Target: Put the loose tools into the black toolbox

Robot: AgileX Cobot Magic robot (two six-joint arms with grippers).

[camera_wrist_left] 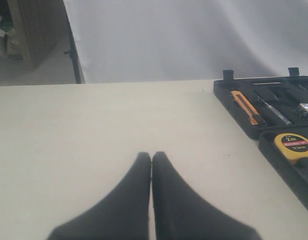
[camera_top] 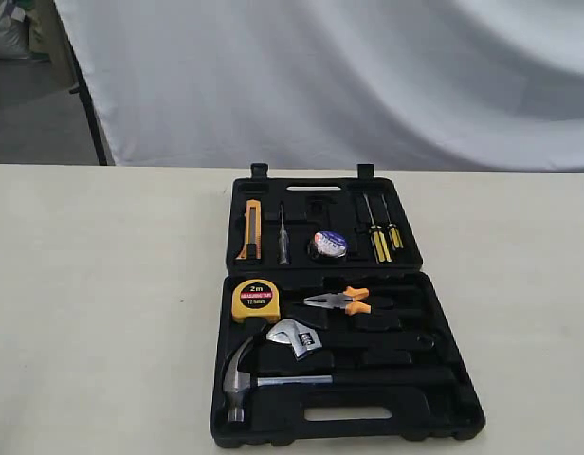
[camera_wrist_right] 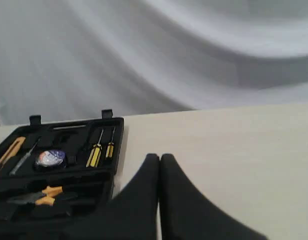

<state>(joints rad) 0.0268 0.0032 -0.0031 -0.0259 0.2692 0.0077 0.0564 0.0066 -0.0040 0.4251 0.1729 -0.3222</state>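
- Three loose tools are the ones to watch, and all three sit inside the open black toolbox (camera_top: 453,398) on the counter (camera_top: 102,303).
- The claw hammer (camera_top: 239,377) lies flat in the near half. Its steel head is toward the left arm's side and its black handle runs along beside the oblong handle slot.
- The adjustable wrench (camera_top: 294,336) rests just beyond it at a slant, silver jaw beside the hammer's claw (whether it is pressed right down into its recess cannot be told).
- The tape roll (camera_top: 330,244) sits in the far half among the smaller tools.
- The yellow tape measure (camera_top: 254,299) and the orange-handled pliers (camera_top: 344,301) share the near half, but they are no part of this job.
- The left end effector (camera_wrist_left: 152,157) is clenched, fingers pressed together with nothing between them, over bare counter well clear of the case.
- The right end effector (camera_wrist_right: 160,159) is likewise clenched and empty, over the counter on the case's other side.
- On handling, the hammer looks stiff and head-heavy, so a grip on the steel neck close to the head should keep it from tipping.
- The wrench is rigid with slick steel, and its black handle offers the surer hold.
- The tape roll seems light and slightly yielding, best pinched across its rim.
- By the look of it the task is as good as done.
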